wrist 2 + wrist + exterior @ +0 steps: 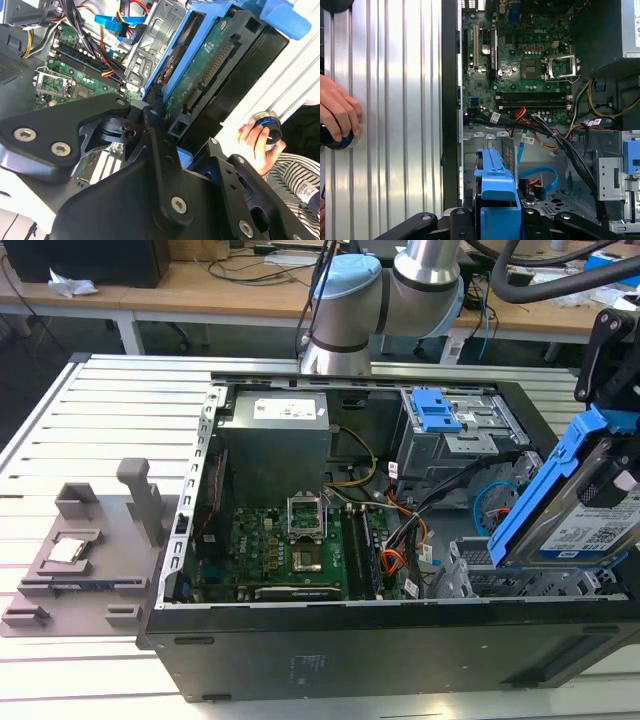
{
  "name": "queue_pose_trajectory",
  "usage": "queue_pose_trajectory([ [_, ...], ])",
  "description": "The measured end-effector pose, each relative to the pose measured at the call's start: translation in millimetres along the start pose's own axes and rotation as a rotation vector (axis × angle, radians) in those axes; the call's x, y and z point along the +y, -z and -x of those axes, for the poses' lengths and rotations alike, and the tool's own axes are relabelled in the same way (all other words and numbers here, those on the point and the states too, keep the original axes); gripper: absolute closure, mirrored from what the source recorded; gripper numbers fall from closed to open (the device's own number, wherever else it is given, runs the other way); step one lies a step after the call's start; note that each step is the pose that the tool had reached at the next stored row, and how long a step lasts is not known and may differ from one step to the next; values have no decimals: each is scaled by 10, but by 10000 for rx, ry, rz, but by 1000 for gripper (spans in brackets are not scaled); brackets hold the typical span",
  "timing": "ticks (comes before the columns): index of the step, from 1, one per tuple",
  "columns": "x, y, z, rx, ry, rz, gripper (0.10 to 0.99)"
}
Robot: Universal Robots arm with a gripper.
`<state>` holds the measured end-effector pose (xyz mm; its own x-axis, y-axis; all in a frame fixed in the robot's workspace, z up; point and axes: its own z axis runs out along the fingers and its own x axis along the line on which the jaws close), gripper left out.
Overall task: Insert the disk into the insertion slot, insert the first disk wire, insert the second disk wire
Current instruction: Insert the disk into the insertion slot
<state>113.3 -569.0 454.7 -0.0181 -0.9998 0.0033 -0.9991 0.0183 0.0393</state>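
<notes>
My gripper [608, 415] is shut on the disk [585, 525], a silver drive with a white label in a bright blue frame [545, 490]. It hangs tilted at the exterior view's right, above the front corner of the open computer case. The insertion slot [500, 580], a low silver perforated cage, lies just below the disk's lower end. In the second wrist view the black fingers [160, 150] clamp the disk's green circuit-board side [210, 70]. The first wrist view looks down past the blue frame [495, 185] into the slot [555, 195], where a blue cable [545, 175] loops.
A grey drive cage with a blue latch [440, 420] stands behind the slot. The motherboard [290, 550] and power supply [275, 440] sit further inside the case. A grey fixture plate [90, 550] lies on the slatted table. A person's hand [337, 112] holds a knob beside the case.
</notes>
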Motion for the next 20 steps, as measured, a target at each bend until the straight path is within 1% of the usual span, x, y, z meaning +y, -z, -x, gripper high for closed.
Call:
queue_pose_trajectory([
  [7, 6, -49, 0, 0, -2, 0, 722],
  [12, 71, -79, -2, -2, -1, -1, 722],
  [18, 79, -116, 0, 2, 0, 0, 722],
  [20, 82, -127, 12, -1, 7, 0, 722],
])
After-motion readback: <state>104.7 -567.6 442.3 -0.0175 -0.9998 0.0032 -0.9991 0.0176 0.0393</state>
